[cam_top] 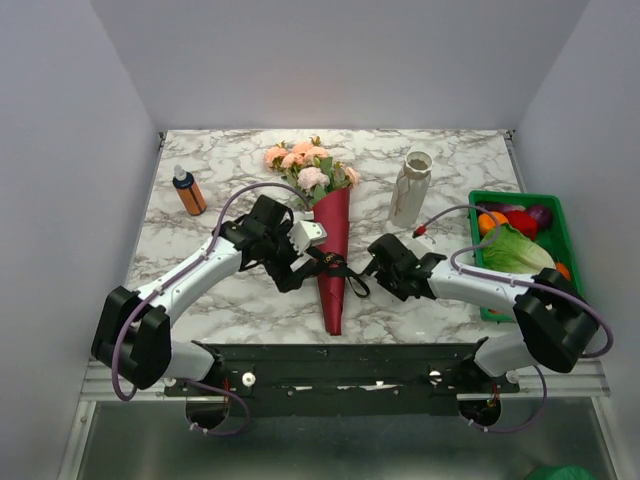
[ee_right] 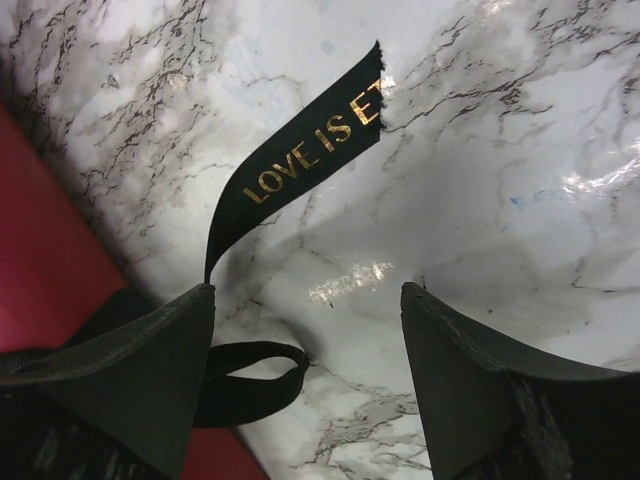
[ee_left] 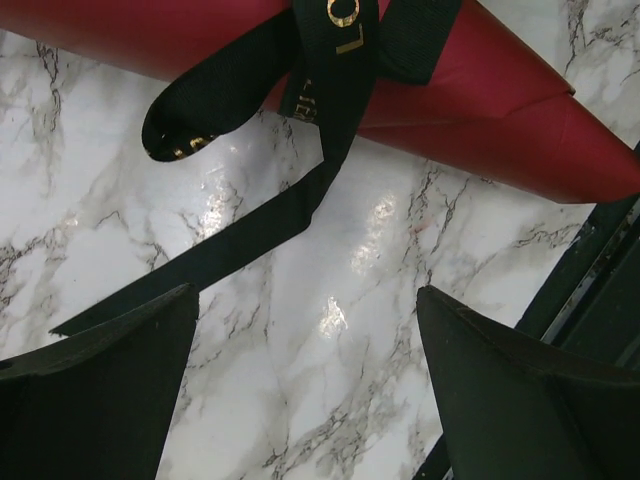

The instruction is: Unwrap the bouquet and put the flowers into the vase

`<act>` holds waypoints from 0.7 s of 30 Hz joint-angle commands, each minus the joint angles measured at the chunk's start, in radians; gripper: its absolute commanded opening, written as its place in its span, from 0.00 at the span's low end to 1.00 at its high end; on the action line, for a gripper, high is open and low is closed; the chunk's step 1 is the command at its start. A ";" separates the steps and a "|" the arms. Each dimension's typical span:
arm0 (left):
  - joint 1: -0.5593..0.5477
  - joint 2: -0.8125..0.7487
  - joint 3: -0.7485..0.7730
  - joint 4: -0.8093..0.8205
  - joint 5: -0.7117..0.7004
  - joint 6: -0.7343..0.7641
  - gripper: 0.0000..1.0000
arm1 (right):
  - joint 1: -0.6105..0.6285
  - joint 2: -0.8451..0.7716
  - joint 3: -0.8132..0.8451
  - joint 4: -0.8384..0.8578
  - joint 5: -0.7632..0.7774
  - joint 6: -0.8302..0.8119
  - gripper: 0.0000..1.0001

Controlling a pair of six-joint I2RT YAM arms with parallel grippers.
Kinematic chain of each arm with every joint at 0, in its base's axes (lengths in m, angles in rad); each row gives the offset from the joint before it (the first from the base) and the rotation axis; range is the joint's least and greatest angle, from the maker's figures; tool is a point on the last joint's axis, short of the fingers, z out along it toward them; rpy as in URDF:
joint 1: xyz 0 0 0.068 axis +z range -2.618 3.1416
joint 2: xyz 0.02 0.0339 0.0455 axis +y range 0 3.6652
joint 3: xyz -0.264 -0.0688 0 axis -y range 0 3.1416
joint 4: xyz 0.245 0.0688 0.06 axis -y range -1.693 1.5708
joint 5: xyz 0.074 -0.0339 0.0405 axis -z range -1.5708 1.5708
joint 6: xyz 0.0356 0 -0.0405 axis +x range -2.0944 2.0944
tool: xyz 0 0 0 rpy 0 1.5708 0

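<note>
Right wrist: ribbon (ee_right: 305, 165) reads "LOVE IS ET"; right tool (ee_right: 308, 295) spread, left tool (ee_left: 307, 295) spread.

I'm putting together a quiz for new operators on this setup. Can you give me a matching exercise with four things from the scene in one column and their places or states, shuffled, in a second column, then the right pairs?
Things:
1. bouquet
2. vase
3. orange bottle
4. green crate

Places or states:
A. standing at the far left
B. at the far right, holding vegetables
C. lying flat in the middle, still wrapped and tied
D. upright, nothing in it, just right of the flowers

Pairs: 1-C, 2-D, 3-A, 4-B
</note>
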 commanded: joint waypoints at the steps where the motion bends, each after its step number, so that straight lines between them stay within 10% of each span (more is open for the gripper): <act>1: -0.035 0.017 -0.031 0.088 -0.031 0.023 0.99 | 0.004 0.058 0.051 0.050 0.025 0.082 0.81; 21: -0.064 0.101 -0.073 0.248 -0.114 0.032 0.99 | 0.004 0.106 0.111 0.143 0.032 0.038 0.72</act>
